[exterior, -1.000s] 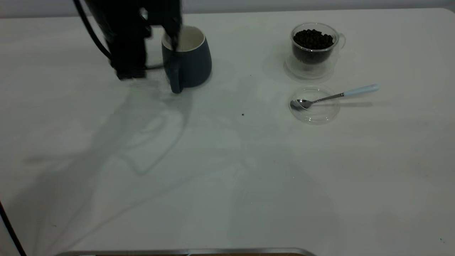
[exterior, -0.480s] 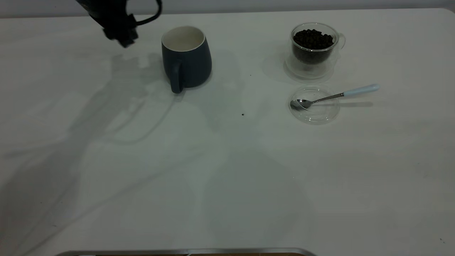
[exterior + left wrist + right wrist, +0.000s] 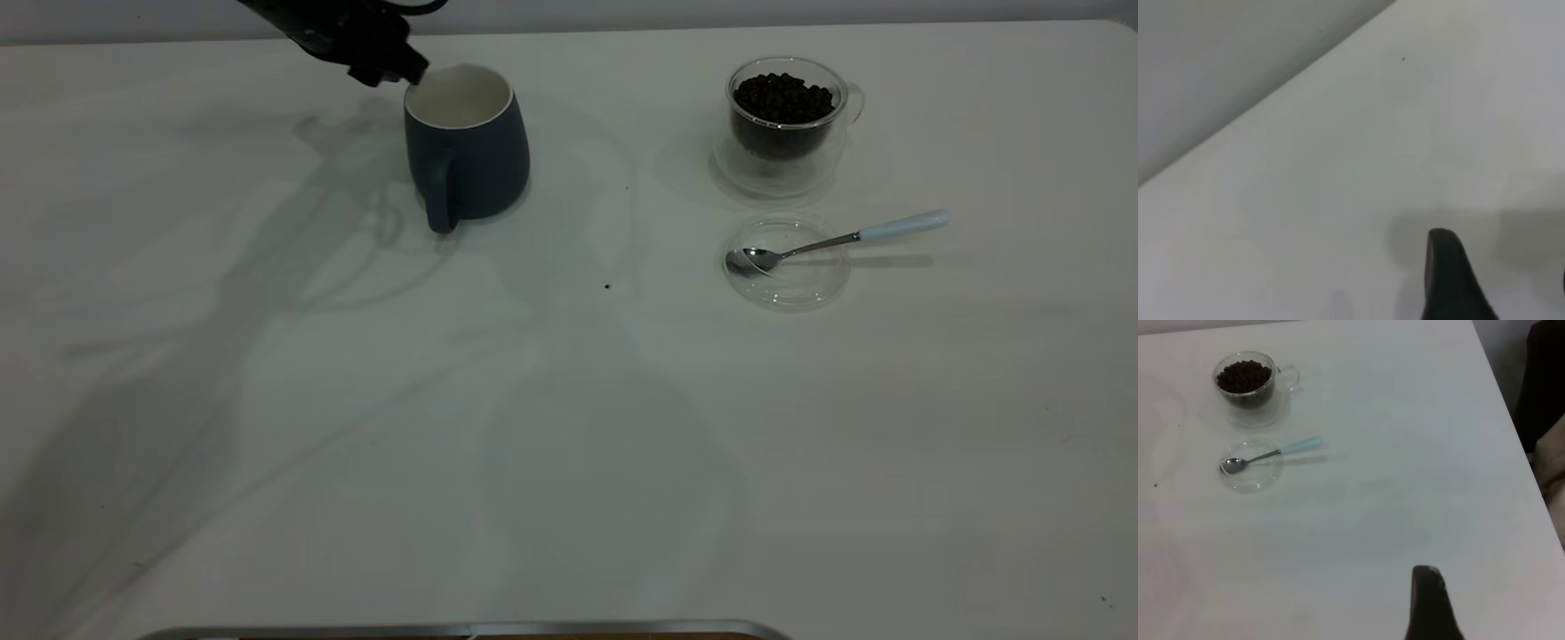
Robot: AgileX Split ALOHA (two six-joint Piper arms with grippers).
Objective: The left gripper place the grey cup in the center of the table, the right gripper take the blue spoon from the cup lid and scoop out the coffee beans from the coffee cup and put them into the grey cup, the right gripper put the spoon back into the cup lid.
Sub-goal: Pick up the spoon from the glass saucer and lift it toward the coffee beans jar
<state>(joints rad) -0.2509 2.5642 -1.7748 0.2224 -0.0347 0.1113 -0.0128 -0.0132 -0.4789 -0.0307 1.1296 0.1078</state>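
Left tool (image 3: 391,67): hovering at the far edge of the tabletop (image 3: 356,400), holding nothing; whether its fingers are apart or together, I cannot tell.
Grey cup (image 3: 467,147): standing upright and empty just beside the left tool, its rim nearly under the tool tip, handle facing the camera.
Blue spoon (image 3: 836,240): lying well off from that tool, bowl resting in the clear cup lid (image 3: 787,267), handle sticking out over the rim.
Coffee cup (image 3: 787,111): sitting beyond the lid, full of beans.
Right tool (image 3: 1428,607): one fingertip showing, hanging well away from the spoon; state unclear.
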